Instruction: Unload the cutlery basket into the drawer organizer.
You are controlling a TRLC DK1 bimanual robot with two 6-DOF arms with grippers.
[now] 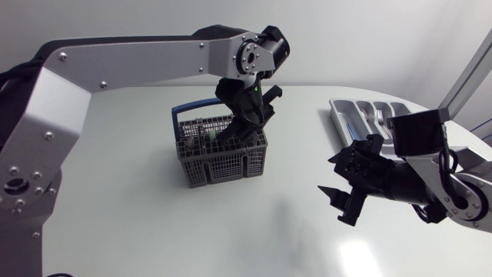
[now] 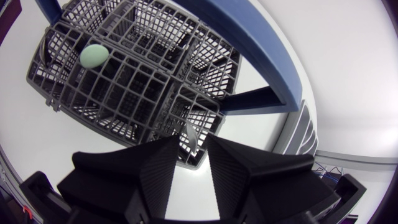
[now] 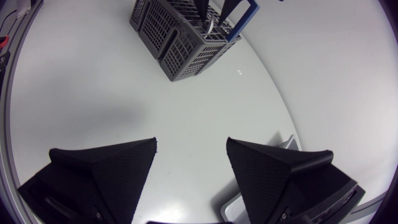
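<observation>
The grey mesh cutlery basket [image 1: 223,163] with its blue handle [image 1: 191,110] stands at the table's middle. My left gripper [image 1: 235,129] reaches down into it from above. In the left wrist view the left gripper [image 2: 194,148] is open only a little, with a thin metal cutlery handle [image 2: 194,138] rising in the gap; I cannot see both fingers touching it. A pale green rounded piece [image 2: 93,56] lies in a far compartment of the basket [image 2: 124,87]. The grey drawer organizer [image 1: 340,117] sits at the far right and holds a fork [image 1: 367,115]. My right gripper [image 1: 339,182] hovers open and empty in front of it.
In the right wrist view bare table lies between the right gripper [image 3: 191,146] and the basket [image 3: 180,43], and a corner of the organizer [image 3: 287,140] shows beside one finger. The table's curved back edge runs close behind the organizer.
</observation>
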